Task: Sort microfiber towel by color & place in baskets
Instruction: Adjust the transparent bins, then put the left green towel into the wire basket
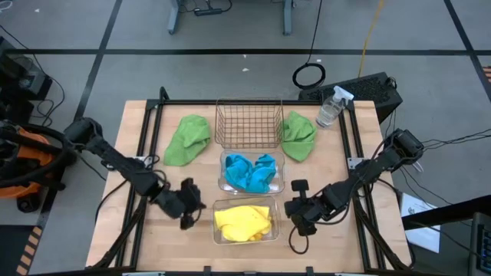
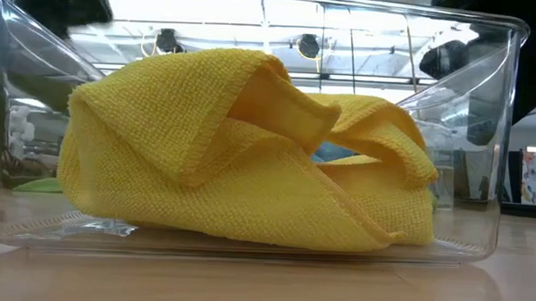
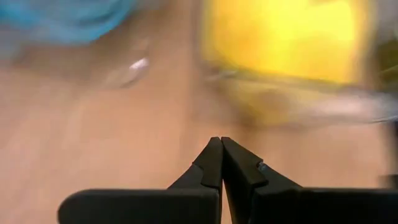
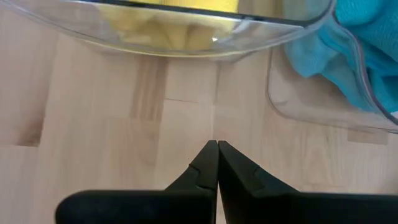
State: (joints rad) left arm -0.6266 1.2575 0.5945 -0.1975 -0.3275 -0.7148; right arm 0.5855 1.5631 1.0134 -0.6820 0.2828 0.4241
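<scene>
A: High view first: what is left to be sorted?

B: Two green towels are seen on the table, one (image 1: 186, 139) at nine o'clock of the wire basket (image 1: 248, 123), the other (image 1: 298, 136) at three o'clock of it. The blue towels (image 1: 250, 172) are held in the middle clear basket (image 1: 224, 181), the yellow towels (image 1: 243, 221) in the near one (image 1: 217, 230). A green towel is best pinched at a raised fold and lifted clear of the mesh rim before being dropped.

A: And the arms?

B: The left gripper (image 1: 186, 205) is held low at nine o'clock of the yellow basket, the right gripper (image 1: 295, 208) at three o'clock of it.

A: Low view?

B: The yellow cloth (image 2: 241, 158) inside its clear walls (image 2: 505, 141) is shown.

A: Left wrist view?

B: The fingers (image 3: 211, 163) are pressed together, nothing between them.

A: Right wrist view?

B: The fingertips (image 4: 217, 160) are likewise clenched and empty above bare wood; they would need to be parted before any grasp.
</scene>
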